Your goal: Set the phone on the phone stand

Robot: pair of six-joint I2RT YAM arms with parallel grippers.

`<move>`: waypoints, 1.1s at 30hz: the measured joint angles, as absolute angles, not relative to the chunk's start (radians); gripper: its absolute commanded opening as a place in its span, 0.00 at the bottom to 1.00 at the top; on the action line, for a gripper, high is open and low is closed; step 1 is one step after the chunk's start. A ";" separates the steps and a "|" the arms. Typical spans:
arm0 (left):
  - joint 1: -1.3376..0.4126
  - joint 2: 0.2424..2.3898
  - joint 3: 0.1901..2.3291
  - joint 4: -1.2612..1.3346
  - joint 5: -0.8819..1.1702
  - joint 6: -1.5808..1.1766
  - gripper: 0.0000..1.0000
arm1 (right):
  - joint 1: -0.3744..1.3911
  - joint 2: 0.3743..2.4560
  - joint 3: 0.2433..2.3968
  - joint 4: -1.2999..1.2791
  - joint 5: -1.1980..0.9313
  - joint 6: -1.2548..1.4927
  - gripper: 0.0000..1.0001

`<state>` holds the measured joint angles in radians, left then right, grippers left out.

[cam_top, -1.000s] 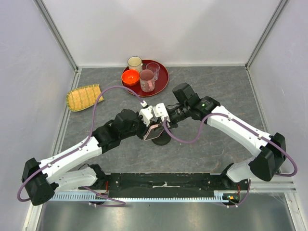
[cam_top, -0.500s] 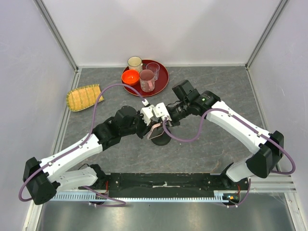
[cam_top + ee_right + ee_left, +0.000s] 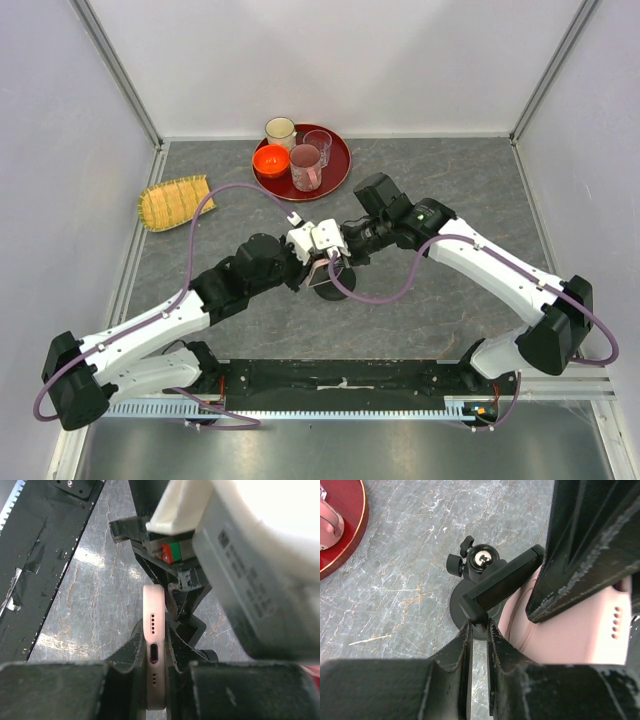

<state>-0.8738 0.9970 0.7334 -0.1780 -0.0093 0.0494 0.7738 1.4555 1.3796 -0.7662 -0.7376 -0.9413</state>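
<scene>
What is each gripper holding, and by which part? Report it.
Left gripper pinches the phone stand by its clamp's near end; right gripper grips the phone by its port end.

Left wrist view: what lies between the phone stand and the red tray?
Only bare grey table; the left wrist view shows nothing else between the phone stand and the red tray.

The left tool (image 3: 306,268) and right tool (image 3: 342,262) meet at the phone (image 3: 320,271) above the phone stand (image 3: 332,293).
</scene>
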 measured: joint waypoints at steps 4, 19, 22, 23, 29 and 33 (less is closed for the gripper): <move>-0.877 0.979 0.697 -0.124 0.005 0.040 0.02 | 0.776 1.446 1.343 -0.738 -0.748 -0.936 0.00; -0.845 1.040 0.794 -0.197 0.121 0.107 0.04 | 0.809 1.320 1.308 -0.611 -0.767 -0.450 0.00; -0.821 1.066 0.813 -0.216 0.148 0.125 0.19 | 0.810 1.241 1.308 -0.590 -0.712 -0.347 0.00; -0.810 1.075 0.817 -0.223 0.155 0.127 0.23 | 0.812 1.209 1.308 -0.593 -0.688 -0.321 0.00; -0.788 1.056 0.809 -0.230 0.153 0.117 0.95 | 0.813 1.012 1.282 -0.623 -0.538 -0.202 0.00; -0.788 0.981 0.765 -0.213 0.161 0.054 0.87 | 0.816 0.934 1.274 -0.627 -0.424 -0.154 0.00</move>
